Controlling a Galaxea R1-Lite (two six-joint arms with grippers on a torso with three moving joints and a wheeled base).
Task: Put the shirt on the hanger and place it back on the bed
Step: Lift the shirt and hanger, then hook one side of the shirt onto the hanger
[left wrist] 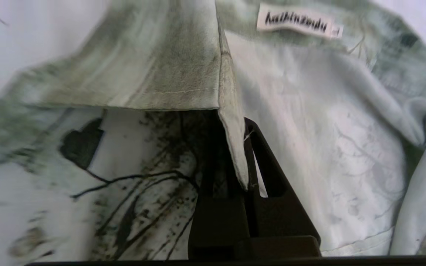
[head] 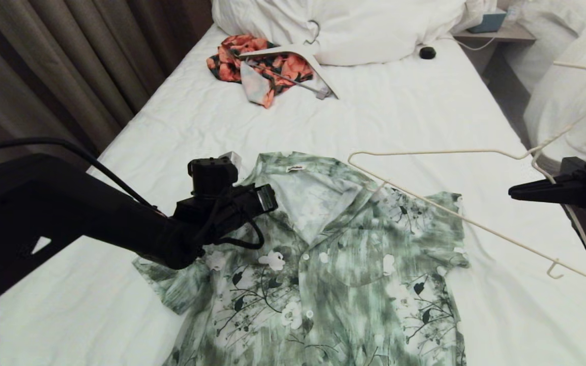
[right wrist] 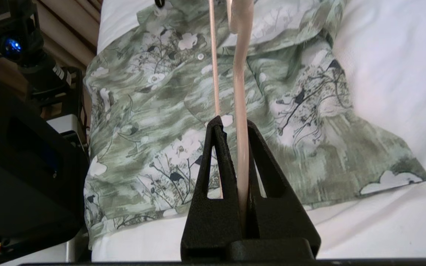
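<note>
Both claws clamped, left claw (left wrist: pixel 248 162) on shirt (head: pixel 323 264) collar edge, right claw (right wrist: pixel 235 147) on hanger (head: pixel 476 223) w/ hook pointing headward along bed (head: pixel 400 117)

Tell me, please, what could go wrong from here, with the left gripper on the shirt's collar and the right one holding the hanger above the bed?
1. The left gripper is shut on only the thin front edge below the shirt collar; lifting could let the fabric slip out.
2. The right gripper pinches the hanger by one thin wire near its hook, so it might twist on meeting the fabric.
3. The hanger's near end hovers over the collar opening, and its far hooked tip could snag the sleeve.
</note>
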